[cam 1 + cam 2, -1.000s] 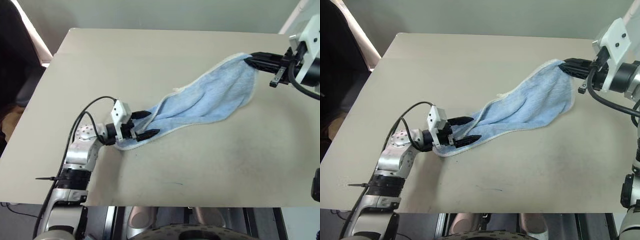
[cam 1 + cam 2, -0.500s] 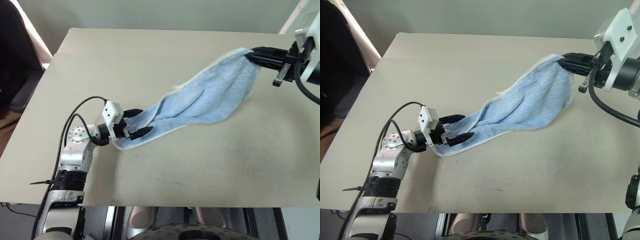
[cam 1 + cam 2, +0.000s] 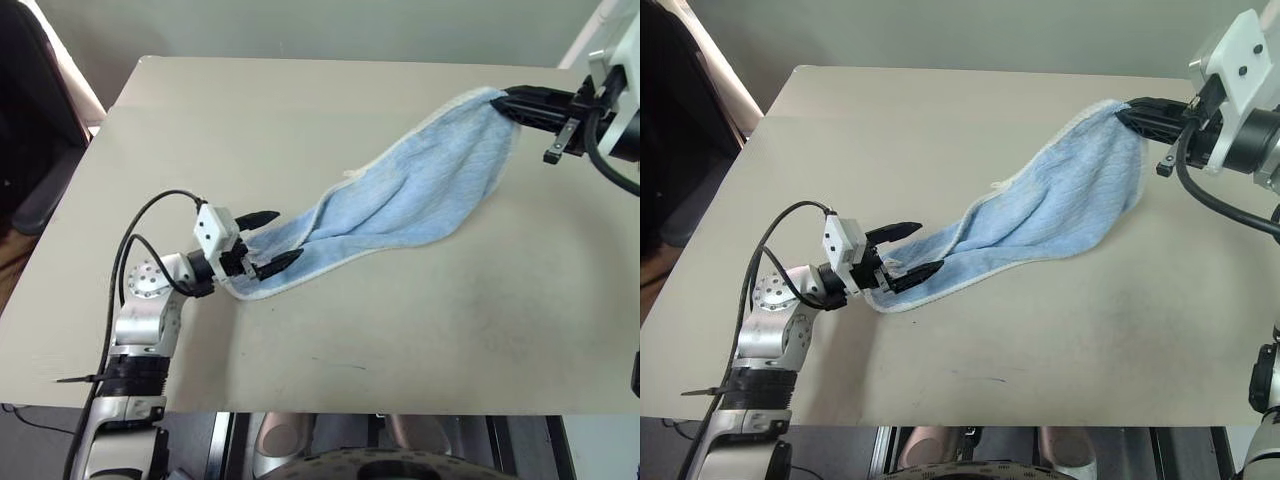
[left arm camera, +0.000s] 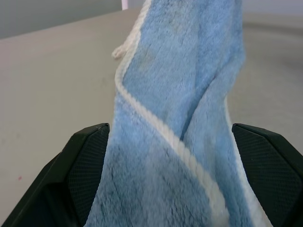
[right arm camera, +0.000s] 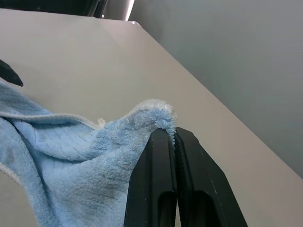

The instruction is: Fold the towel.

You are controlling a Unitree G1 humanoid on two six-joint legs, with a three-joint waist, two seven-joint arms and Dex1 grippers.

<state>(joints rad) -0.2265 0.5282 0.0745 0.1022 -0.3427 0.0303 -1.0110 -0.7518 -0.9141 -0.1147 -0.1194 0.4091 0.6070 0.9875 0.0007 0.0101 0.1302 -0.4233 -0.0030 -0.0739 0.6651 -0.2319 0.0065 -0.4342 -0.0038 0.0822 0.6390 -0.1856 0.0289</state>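
Towel (image 3: 420,190) corner vanishes inside pinched right tool (image 3: 510,100).

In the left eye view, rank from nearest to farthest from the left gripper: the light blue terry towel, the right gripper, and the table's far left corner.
1. Light blue terry towel, lying between the left gripper's open fingers.
2. Table's far left corner, beyond it.
3. Right gripper, far right, pinching the towel's raised end.

The left arm (image 3: 150,310) is silver metal with a looping black cable. Each end effector (image 3: 262,243) has black, tapered fingers. White housings sit at both wrists.
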